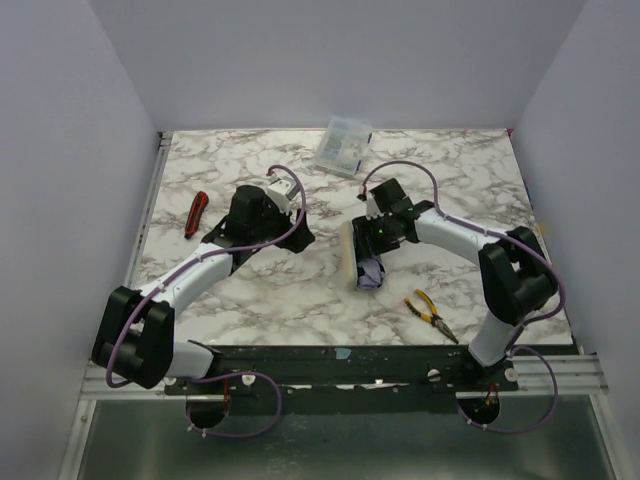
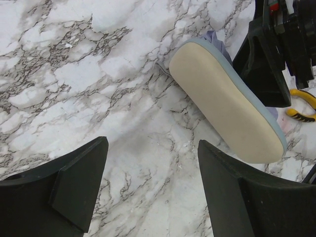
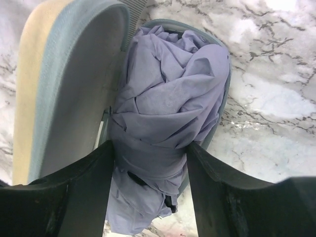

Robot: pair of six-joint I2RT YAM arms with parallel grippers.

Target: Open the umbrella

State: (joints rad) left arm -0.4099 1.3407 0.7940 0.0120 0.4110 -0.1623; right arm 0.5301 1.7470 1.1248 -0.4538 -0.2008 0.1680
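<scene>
The umbrella (image 3: 168, 98) is a folded bundle of lavender fabric lying in an open oval case, whose cream lid (image 3: 64, 89) stands up at its left. In the top view the umbrella (image 1: 370, 272) lies at the table's centre right. My right gripper (image 3: 150, 163) is closing on the fabric bundle, one finger at each side. My left gripper (image 2: 153, 168) is open and empty over bare marble, just left of the cream lid (image 2: 227, 98). The shaft and handle are hidden.
Yellow-handled pliers (image 1: 430, 313) lie near the front edge to the right of the umbrella. A clear plastic box (image 1: 343, 146) stands at the back centre. A red-and-black tool (image 1: 195, 214) lies at the left edge. The marble table (image 1: 260, 300) has walls on three sides.
</scene>
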